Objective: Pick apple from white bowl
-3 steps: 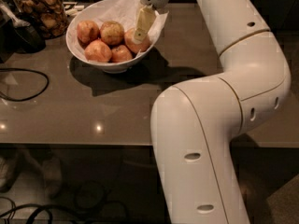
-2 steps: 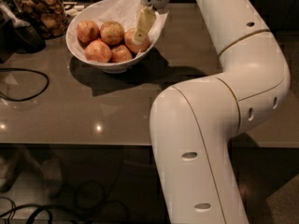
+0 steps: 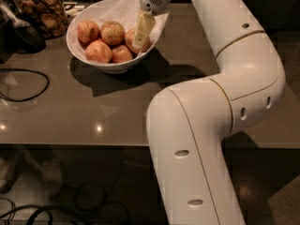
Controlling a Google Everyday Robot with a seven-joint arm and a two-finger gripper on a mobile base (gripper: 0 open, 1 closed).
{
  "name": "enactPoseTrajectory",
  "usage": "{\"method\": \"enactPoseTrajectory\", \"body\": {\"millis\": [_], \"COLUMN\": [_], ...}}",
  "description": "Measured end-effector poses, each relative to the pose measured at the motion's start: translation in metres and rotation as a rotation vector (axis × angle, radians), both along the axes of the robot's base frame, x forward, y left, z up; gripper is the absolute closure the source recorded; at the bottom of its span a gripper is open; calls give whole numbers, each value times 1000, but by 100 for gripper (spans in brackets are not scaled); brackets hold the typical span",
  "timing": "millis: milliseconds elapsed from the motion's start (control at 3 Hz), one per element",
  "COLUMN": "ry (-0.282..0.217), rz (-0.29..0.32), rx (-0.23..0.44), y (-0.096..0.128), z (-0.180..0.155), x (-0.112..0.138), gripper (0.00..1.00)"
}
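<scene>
The white bowl (image 3: pixel 108 67) stands at the back left of the brown table, lined with crinkled white paper (image 3: pixel 123 11). It holds several orange-red apples and one dull greenish-yellow speckled one (image 3: pixel 112 33). My gripper (image 3: pixel 139 40) reaches down from the top into the right side of the bowl. It is right at the rightmost orange-red apple (image 3: pixel 129 35) and covers part of it. I cannot tell whether it grips that apple. My white arm (image 3: pixel 225 102) bends across the right half of the view.
A glass jar of brown snacks (image 3: pixel 41 11) stands at the back left, with a black object (image 3: pixel 22 35) in front of it. A black cable (image 3: pixel 28 86) loops on the table's left side. The table's front edge (image 3: pixel 70 145) runs across the lower view.
</scene>
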State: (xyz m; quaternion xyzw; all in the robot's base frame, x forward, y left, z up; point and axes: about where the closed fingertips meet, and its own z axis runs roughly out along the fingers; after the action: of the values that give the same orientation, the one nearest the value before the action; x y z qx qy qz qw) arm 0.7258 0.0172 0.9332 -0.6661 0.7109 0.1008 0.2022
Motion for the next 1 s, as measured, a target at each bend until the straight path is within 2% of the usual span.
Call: {"method": "enactPoseTrajectory", "body": {"millis": [1000], "ry": [17], "rz": [1], "rx": [-11], "y": [2], "z": [-14], "x": [6], "gripper": [29]}}
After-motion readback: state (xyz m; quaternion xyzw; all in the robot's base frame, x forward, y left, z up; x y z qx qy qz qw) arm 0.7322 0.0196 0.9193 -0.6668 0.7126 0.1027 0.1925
